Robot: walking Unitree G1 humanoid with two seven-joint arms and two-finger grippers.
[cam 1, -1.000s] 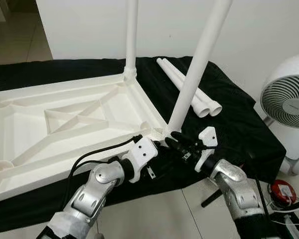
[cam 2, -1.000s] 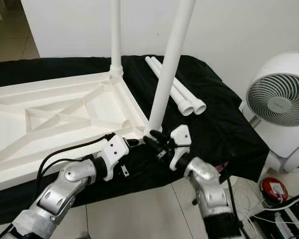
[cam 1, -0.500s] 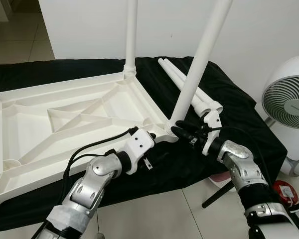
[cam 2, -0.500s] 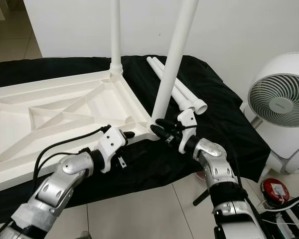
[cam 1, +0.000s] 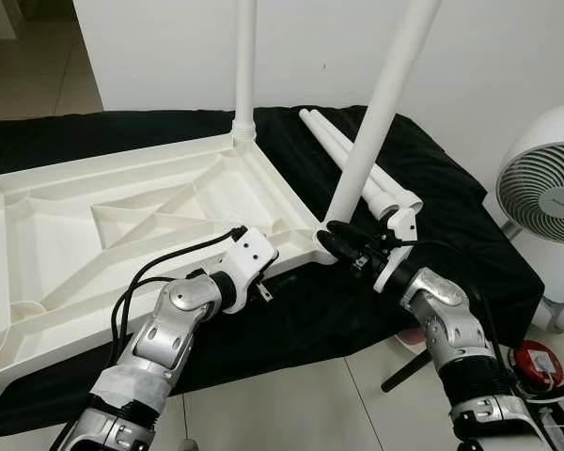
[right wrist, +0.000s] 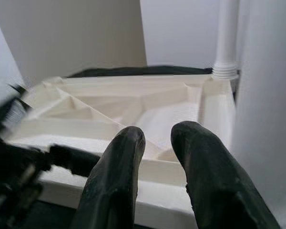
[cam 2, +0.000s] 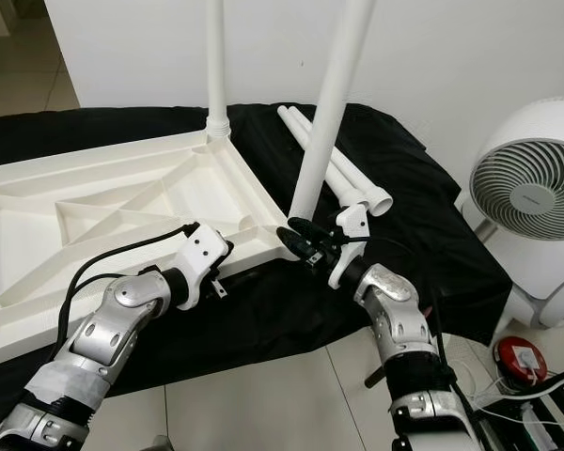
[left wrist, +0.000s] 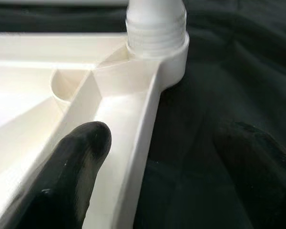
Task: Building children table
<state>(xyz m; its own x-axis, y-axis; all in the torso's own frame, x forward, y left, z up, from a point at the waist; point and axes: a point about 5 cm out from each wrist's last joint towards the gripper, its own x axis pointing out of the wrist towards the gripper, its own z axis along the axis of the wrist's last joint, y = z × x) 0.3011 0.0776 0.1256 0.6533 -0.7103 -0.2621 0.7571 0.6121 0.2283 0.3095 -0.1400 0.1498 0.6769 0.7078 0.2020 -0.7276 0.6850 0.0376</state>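
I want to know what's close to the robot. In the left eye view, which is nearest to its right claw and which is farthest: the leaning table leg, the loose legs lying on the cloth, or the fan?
From the right claw:
1. Leaning table leg, right beside the claw at the tabletop's corner.
2. Loose legs, lying on the black cloth behind it.
3. Fan, off to the robot's right, on the floor.

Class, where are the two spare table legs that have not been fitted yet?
The two loose white table legs lie side by side on the black cloth, on the robot's right, just behind the leaning fitted leg and ahead of the right gripper.
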